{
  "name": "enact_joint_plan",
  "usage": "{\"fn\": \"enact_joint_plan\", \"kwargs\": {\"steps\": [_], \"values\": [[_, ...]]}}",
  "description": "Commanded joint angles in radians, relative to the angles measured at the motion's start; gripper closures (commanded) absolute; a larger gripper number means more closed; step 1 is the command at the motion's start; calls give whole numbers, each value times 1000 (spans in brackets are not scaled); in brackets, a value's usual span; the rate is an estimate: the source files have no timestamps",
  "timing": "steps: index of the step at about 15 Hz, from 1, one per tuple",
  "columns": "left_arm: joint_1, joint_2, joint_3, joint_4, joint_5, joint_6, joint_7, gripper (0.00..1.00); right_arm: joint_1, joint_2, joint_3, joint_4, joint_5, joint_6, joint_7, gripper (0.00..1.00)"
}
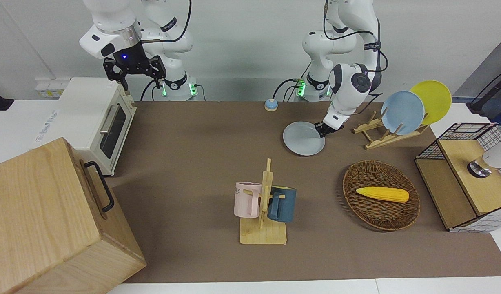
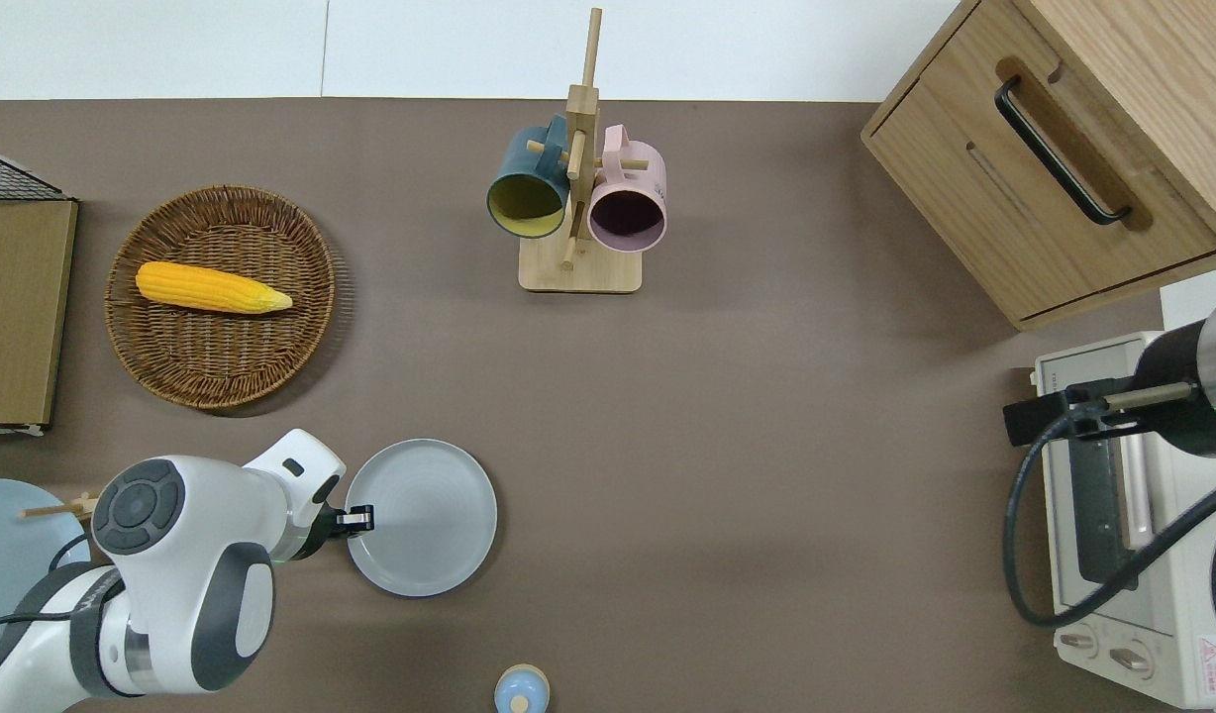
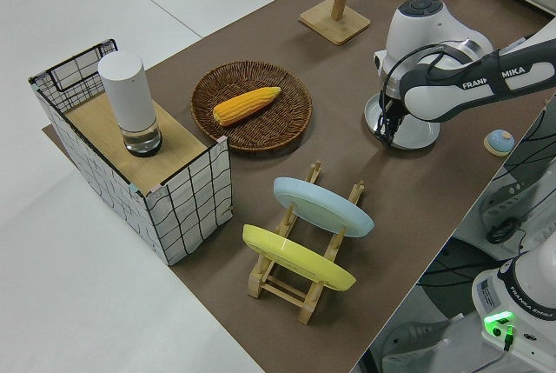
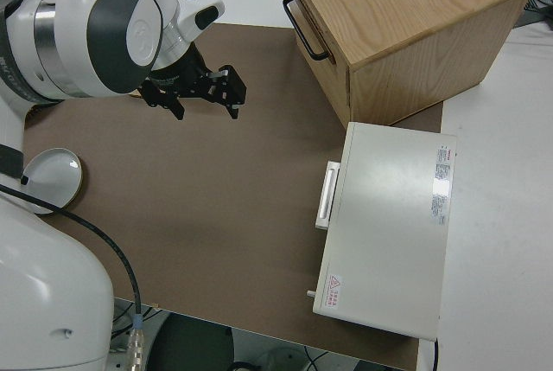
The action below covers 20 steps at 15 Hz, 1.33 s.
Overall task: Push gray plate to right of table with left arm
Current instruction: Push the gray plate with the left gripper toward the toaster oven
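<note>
Pushing the gray plate [image 2: 422, 517] across the table [image 2: 766, 446] with my left gripper [image 2: 358, 516].

I'm sitting at the plate's rim on the left-arm side, lower left of the overhead frame, fingertips looking pinched together and touching the edge. Plate's lying flat on the mat, mug rack [image 2: 578, 198] up top and basket [image 2: 222, 297] off to the upper left. I'm thinking: keep low, push through the plate's middle so it isn't spinning off. Right gripper [image 1: 134, 69] is parked, fingers apart.

Wicker basket [image 2: 222, 371] holding corn [image 2: 212, 288], mug rack [image 2: 580, 198] with two mugs, toaster oven [image 1: 96, 122], wooden cabinet [image 1: 50, 220], dish rack [image 3: 304, 260] with two plates
</note>
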Motion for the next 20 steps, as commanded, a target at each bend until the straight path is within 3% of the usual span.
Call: {"fn": "enact_joint_plan", "kwargs": {"steps": [1, 6, 14, 20], "values": [[-94, 13, 5, -13, -47, 49, -81, 1000, -24, -9, 19, 0, -8, -14, -8, 5], [-227, 28, 5, -5, -76, 103, -233, 1000, -24, -9, 19, 0, -10, -14, -8, 5], [-413, 106, 4, 7, -170, 247, -406, 1000, -24, -9, 19, 0, -8, -14, -8, 5], [-527, 137, 4, 74, -173, 263, -570, 1000, -24, -9, 19, 0, -8, -14, -8, 5]]}}
